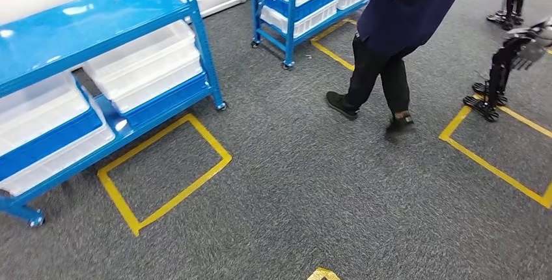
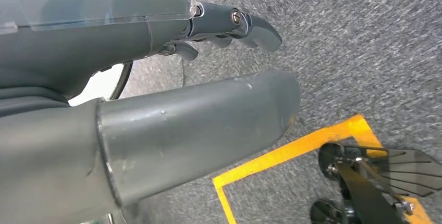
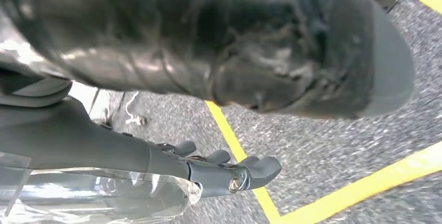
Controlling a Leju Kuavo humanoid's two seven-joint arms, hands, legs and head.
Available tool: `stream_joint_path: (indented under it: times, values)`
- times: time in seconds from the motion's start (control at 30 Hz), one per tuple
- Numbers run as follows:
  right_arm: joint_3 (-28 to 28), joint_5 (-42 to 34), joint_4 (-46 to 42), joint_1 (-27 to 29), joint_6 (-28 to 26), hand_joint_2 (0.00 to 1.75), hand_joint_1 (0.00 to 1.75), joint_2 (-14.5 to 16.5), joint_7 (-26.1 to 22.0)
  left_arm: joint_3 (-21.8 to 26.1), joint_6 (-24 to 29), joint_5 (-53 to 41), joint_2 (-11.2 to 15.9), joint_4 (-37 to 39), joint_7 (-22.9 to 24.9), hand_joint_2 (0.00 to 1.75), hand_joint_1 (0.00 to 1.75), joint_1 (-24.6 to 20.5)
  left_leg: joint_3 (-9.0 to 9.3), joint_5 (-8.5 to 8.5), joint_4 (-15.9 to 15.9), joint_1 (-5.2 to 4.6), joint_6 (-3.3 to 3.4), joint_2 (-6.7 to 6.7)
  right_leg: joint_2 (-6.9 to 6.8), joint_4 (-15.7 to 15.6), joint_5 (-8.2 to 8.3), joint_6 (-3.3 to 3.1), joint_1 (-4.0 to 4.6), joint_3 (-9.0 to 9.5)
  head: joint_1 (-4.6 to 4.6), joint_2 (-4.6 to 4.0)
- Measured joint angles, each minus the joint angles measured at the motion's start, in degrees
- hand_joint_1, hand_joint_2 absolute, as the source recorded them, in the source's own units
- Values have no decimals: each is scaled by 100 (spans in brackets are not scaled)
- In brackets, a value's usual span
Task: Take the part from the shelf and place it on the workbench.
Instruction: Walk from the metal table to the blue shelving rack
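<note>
**Arms down, shelf off to the left, no part in hand yet**

The left hand (image 2: 208, 94) hangs over the grey carpet (image 1: 312, 189), thumb stretched forward and the darker fingers (image 2: 245, 23) bent loosely above it with a gap between; nothing sits in that gap, so I read it as held open and empty. The right hand (image 3: 208, 166) hangs the same way, fingers lightly bent with nothing between them and the thumb (image 3: 292, 41) that crosses its wrist view; it looks empty too. Both arms seem carried low simply because the robot is on the move, not reaching.

Just beyond each hand lies yellow floor tape (image 2: 292, 151), the sort that marks standing spots. From the head view a full yellow square (image 1: 163, 172) sits near the foot of the blue shelf (image 1: 84, 26) on the left, probably the place to stand for picking. The shelf holds white bins (image 1: 146, 65) on its lower levels. Which bin holds the part I cannot tell; their contents are not visible from here, so the part is presumably still on that shelf.

Farther off, a person (image 1: 390, 45) in dark clothes is mid-step by a second blue rack (image 1: 293, 6). At the far right stands another robot (image 1: 508, 65). I see no workbench. The task looks barely begun.
</note>
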Motion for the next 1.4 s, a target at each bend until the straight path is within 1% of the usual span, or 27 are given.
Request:
stream_joint_path:
  times: [0.07, 0.13, 0.17, 0.23, 0.27, 0.3, 0.33, 0.37, 0.43, 0.5, 0.57, 0.6, 0.67, 0.73, 0.8, 0.83, 0.9, 0.97, 1.0, 1.1, 1.17, 1.23, 1.27, 1.3, 1.33, 1.37, 1.4]
  values:
    - [-17, 12, -2, -36, 3, 0, 0, 7, 23, 0, -6, -20, 0, 0, -7, 0, 0, 13, -2, 3, -24, -10, 78, -112, -85, -13, -22, 65, 6, 42, -1, 0]
    - [-34, 37, -5, -61, 5, 0, 0, 12, 48, 0, -18, -44, -2, 1, -29, 0, 0, 25, 35, 29, -78, 12, 155, -227, 89, 115, -140, 128, -20, 36, -1, 0]
    - [-40, 53, -6, -57, 5, 0, 0, 12, 54, 0, -26, -57, -3, 2, -42, 0, 0, 20, 59, 44, -103, 27, 191, -282, 257, 344, -285, 149, -34, -61, 1, 0]
    - [-52, 84, -5, -38, 5, 0, 0, 12, 54, 0, -35, -85, -4, 2, -61, 0, 0, 4, 52, 51, -104, 23, 237, -396, 544, 1097, -645, 161, -43, -443, 1, 0]
    - [-55, 93, -4, -31, 5, 0, 0, 13, 51, 0, -37, -91, -4, 2, -67, 0, 0, -2, 49, 49, -100, 16, 247, -469, 586, 1440, -748, 163, -43, -639, 0, 0]
    - [-57, 97, -4, -24, 5, 0, 0, 13, 48, 0, -37, -94, -4, 2, -71, 0, 0, -6, 51, 46, -94, 9, 252, -547, 602, 1615, -737, 159, -42, -759, -1, 0]
    - [-59, 99, -4, -18, 5, 0, 0, 14, 43, 1, -37, -95, -4, 2, -72, 0, 0, -7, 59, 42, -86, 4, 250, -631, 614, 1568, -605, 147, -41, -776, -1, 0]
    - [-61, 101, -4, -14, 5, 0, 0, 14, 38, 1, -36, -95, -4, 2, -73, 0, 0, -8, 70, 36, -76, 1, 245, -718, 648, 1284, -371, 124, -41, -683, -1, 0]
    - [-66, 101, -4, 1, 5, 0, 0, 10, 30, 2, -35, -95, -12, 3, -74, 0, 0, -8, 71, 16, -45, -5, 218, -870, 869, 502, 53, 62, -33, -396, 0, 0]
    - [-71, 101, -4, 2, 5, 0, 0, 3, 19, 2, -35, -95, -22, 4, -76, 0, 0, -6, 35, 6, -24, -1, 164, -989, 1019, 110, 185, 24, -15, -256, 0, 0]
    - [-72, 101, -4, -24, 5, 0, 0, 7, 12, 2, -35, -95, -23, 4, -81, 0, 0, 7, 4, 17, -41, 8, 88, -1094, 931, 71, 185, -6, -12, -239, 0, 0]
    - [-72, 101, -4, -36, 4, 0, 0, 11, 11, 2, -35, -95, -25, 4, -84, 0, 0, 16, -8, 0, -21, 4, 58, -1060, 863, 36, 198, -41, -24, -219, -2, 0]
    - [-72, 101, -4, -32, 3, 0, 0, 20, 8, 2, -35, -95, -28, 4, -86, 0, 0, 18, -139, -192, 265, -12, 14, -814, 706, -37, 224, -116, -54, -177, -9, 0]
    - [-72, 101, -3, -4, 4, 0, 0, 19, 7, 2, -33, -95, -26, 4, -87, 0, 0, -5, -472, -556, 947, 4, -25, -529, 545, -52, 216, -154, -38, -162, -14, 0]
    - [-72, 102, -2, 7, 5, 0, 0, 19, 7, 2, -32, -95, -22, 4, -87, 0, 0, -13, -750, -733, 1492, 28, -72, -438, 383, -41, 190, -158, -27, -156, -14, 0]
    - [-72, 103, -2, 6, 5, 0, 0, 19, 8, 2, -33, -95, -22, 4, -87, 0, 0, -6, -745, -660, 1483, 39, -87, -412, 308, -33, 173, -152, -28, -147, -14, 0]
    - [-72, 108, -2, 1, 9, 0, 0, 20, 9, 2, -37, -96, -21, 4, -87, 0, 0, 10, -412, -277, 846, 52, -90, -281, 175, -13, 127, -121, -33, -107, -14, 0]
    - [-72, 115, -2, 0, 22, 0, 0, 21, 21, 2, -43, -113, -20, 4, -92, 0, 0, 1, -63, -22, 172, 27, -39, -81, 62, 2, 75, -64, -12, -60, -13, 0]
    - [-72, 118, -2, -6, 28, 0, 0, 21, 36, 2, -47, -124, -19, 4, -99, 0, 0, -3, 9, 10, 18, 12, -3, -28, 14, 3, 58, -34, 0, -39, -12, 0]
    - [-72, 144, -3, -59, 37, 0, 0, 21, 75, 2, -53, -150, -18, 4, -134, 0, 0, 15, 11, 23, -57, 3, 109, -154, -63, -20, 36, 63, -2, 24, -11, 0]
    - [-73, 166, -4, -67, 37, 0, 0, 21, 80, 2, -53, -174, -19, 4, -150, 0, 0, 15, 48, 60, -113, 32, 186, -267, 190, 200, -136, 126, -29, -44, -11, 0]
    - [-80, 175, -4, -41, 28, 0, 0, 21, 81, 3, -53, -195, -20, 4, -157, 0, 0, 1, 54, 77, -131, 39, 231, -377, 511, 865, -503, 149, -44, -361, -10, 0]
    - [-86, 175, -4, -30, 19, 0, 0, 21, 81, 3, -53, -198, -20, 4, -157, 0, 0, -6, 48, 77, -129, 32, 242, -439, 572, 1255, -664, 149, -43, -564, -10, 0]
    - [-98, 164, -3, -19, 7, 0, 0, 21, 81, 4, -53, -201, -20, 4, -159, 0, 0, -10, 50, 68, -126, 25, 254, -501, 592, 1522, -717, 145, -43, -716, -10, 0]
    - [-119, 138, -3, -12, -10, 0, 0, 21, 78, 5, -54, -203, -20, 4, -162, 0, 0, -9, 59, 53, -121, 19, 261, -565, 600, 1588, -640, 136, -42, -779, -10, 0]
    - [-146, 109, -2, -9, -27, 0, 0, 21, 72, 5, -56, -206, -20, 4, -166, 0, 0, -5, 77, 29, -114, 16, 264, -623, 607, 1443, -460, 121, -41, -743, -10, 0]
    - [-178, 81, -2, -7, -43, 0, 0, 21, 65, 6, -58, -208, -21, 4, -169, 0, 0, 3, 101, -4, -104, 14, 262, -669, 621, 1096, -205, 100, -40, -611, -9, 0]
